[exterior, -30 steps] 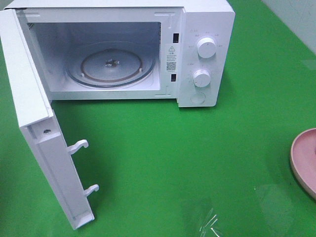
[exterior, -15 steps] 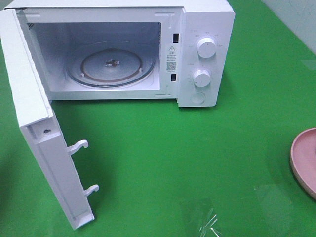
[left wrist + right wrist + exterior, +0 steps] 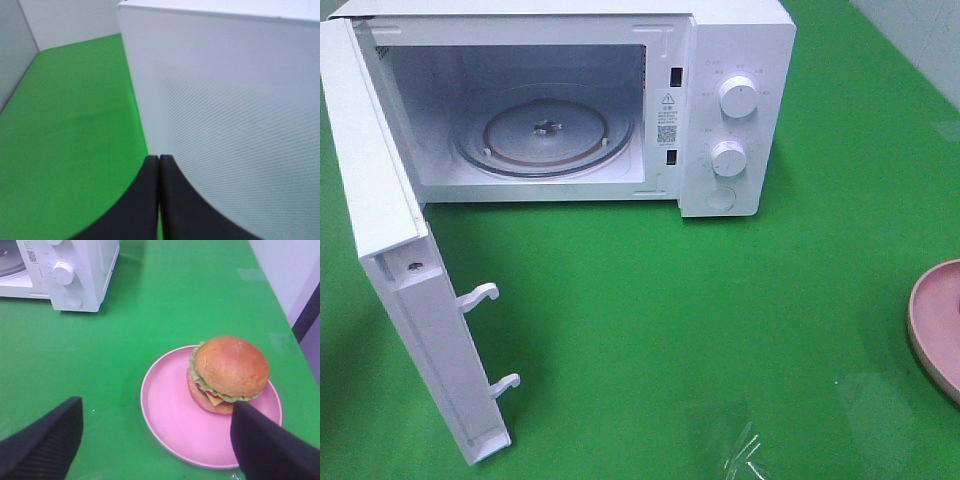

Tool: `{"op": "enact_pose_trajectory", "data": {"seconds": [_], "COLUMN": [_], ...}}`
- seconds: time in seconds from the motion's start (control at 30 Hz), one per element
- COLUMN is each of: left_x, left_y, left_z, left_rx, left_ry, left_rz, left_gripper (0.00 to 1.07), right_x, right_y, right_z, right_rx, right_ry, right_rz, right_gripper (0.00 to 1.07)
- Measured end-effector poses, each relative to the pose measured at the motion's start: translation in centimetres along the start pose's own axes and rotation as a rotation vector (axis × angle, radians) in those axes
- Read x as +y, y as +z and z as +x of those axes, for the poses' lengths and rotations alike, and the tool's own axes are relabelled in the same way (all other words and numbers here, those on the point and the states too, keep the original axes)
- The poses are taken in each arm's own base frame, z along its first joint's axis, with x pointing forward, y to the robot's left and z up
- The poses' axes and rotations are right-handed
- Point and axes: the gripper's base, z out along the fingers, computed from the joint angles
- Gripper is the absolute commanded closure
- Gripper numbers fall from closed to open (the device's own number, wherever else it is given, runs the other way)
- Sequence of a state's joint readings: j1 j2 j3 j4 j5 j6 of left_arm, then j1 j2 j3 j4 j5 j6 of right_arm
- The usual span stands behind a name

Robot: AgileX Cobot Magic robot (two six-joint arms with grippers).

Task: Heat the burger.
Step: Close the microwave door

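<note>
From the high camera we saw the white microwave [image 3: 620, 100] at the far edge of the green tabletop [image 3: 720, 320], its door [image 3: 400, 260] swung wide toward the left and the glass turntable [image 3: 545, 135] bare. Only a sliver of the pink plate [image 3: 938, 325] showed at the right edge of the tabletop; the burger and both grippers lay outside this view.

Through the left wrist camera we saw the left gripper [image 3: 159, 165] with its fingers pressed together on nothing, just beside a white panel that we took for the door.

Through the right wrist camera the right gripper [image 3: 157, 440] stood spread wide and empty above the plate [image 3: 170, 410]. The burger [image 3: 227, 372] sat on the plate ahead of the gripper, toward one finger [image 3: 270, 445] rather than centred in the gap. We judged the right arm by far the nearer, needing a sideways shift before closing.
</note>
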State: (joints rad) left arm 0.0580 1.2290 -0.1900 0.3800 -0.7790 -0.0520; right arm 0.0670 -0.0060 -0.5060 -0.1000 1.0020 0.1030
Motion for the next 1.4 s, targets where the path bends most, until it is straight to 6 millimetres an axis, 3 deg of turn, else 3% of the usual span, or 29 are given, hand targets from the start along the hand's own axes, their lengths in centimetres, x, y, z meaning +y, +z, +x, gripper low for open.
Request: {"op": "enact_pose_trajectory", "data": {"seconds": [0.23, 0.47, 0.6, 1.2, 1.4], "left_x": [-0.8, -3.5, -4.0, -8.3, -10.7], "left_y": [1.6, 3.3, 4.1, 9.1, 11.1], "left_z": [0.8, 1.3, 1.3, -0.3, -0.8], "left_rx": [-0.025, -0.003, 0.004, -0.032, -0.044], "left_ry": [-0.033, -0.016, -0.027, -0.085, -0.119], "left_rz": [0.097, 0.215, 0.218, 0.273, 0.285], "left_gripper": [1.07, 1.07, 1.07, 1.07, 1.07], "right_x": [0.0, 0.0, 0.0, 0.0, 0.0], "right_y": [0.0, 0.0, 0.0, 0.0, 0.0], "right_z": [0.0, 0.0, 0.0, 0.0, 0.0], "right_rx": [0.000, 0.000, 0.000, 0.000, 0.000], "right_ry": [0.000, 0.000, 0.000, 0.000, 0.000], "right_rz": [0.000, 0.000, 0.000, 0.000, 0.000], "right_gripper": [0.31, 0.31, 0.31, 0.31, 0.31]}}
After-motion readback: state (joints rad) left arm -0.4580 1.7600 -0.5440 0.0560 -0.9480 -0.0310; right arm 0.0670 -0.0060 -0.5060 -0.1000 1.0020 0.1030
